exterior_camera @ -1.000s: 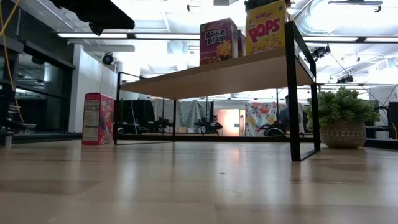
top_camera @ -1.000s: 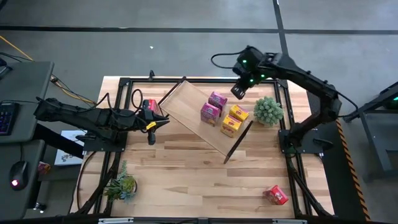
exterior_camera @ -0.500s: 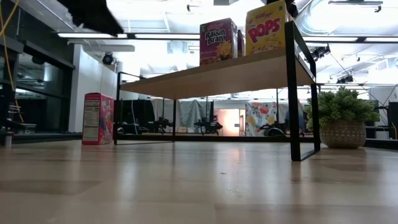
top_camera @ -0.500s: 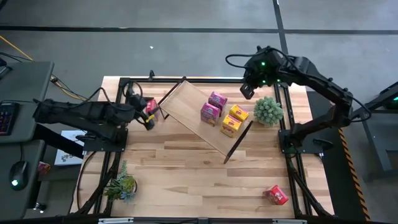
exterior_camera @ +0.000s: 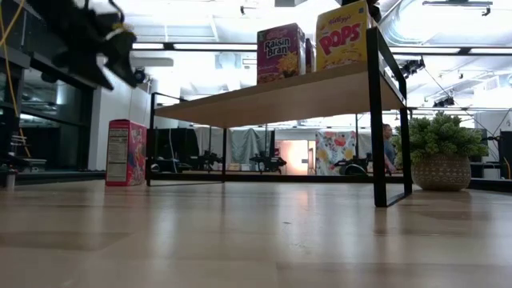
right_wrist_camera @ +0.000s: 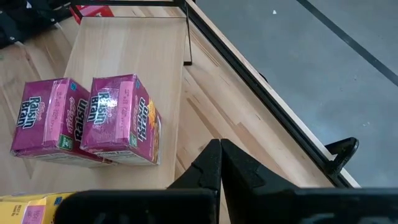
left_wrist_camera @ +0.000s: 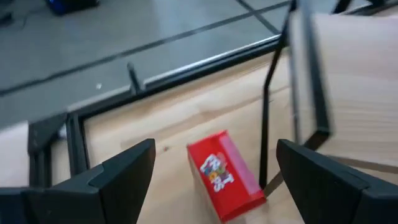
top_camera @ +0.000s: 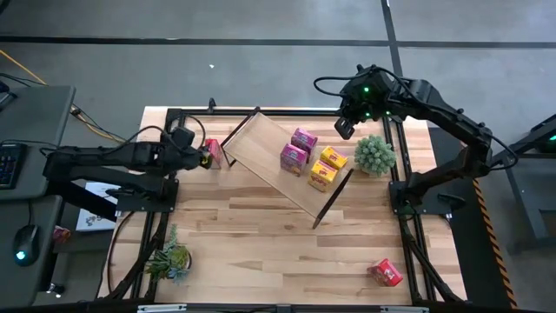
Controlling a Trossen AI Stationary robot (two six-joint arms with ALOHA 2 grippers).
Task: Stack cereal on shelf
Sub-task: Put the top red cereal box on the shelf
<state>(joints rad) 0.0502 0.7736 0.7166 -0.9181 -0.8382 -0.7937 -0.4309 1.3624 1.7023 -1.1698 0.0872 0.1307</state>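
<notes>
Wooden table [top_camera: 261, 235], shelf [top_camera: 269, 161], cereal [top_camera: 385, 272], plants [top_camera: 374, 155]

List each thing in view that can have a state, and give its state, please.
Left gripper: open, above the red box by the shelf.
Right gripper: shut, above the table beside the shelf.
Red box by the shelf: upright on the table, not held.
Red box near the front: on the table, apart from the rest.
Pink boxes: on the shelf, side by side.
Yellow boxes: on the shelf.
Shelf: standing, set diagonally.
</notes>
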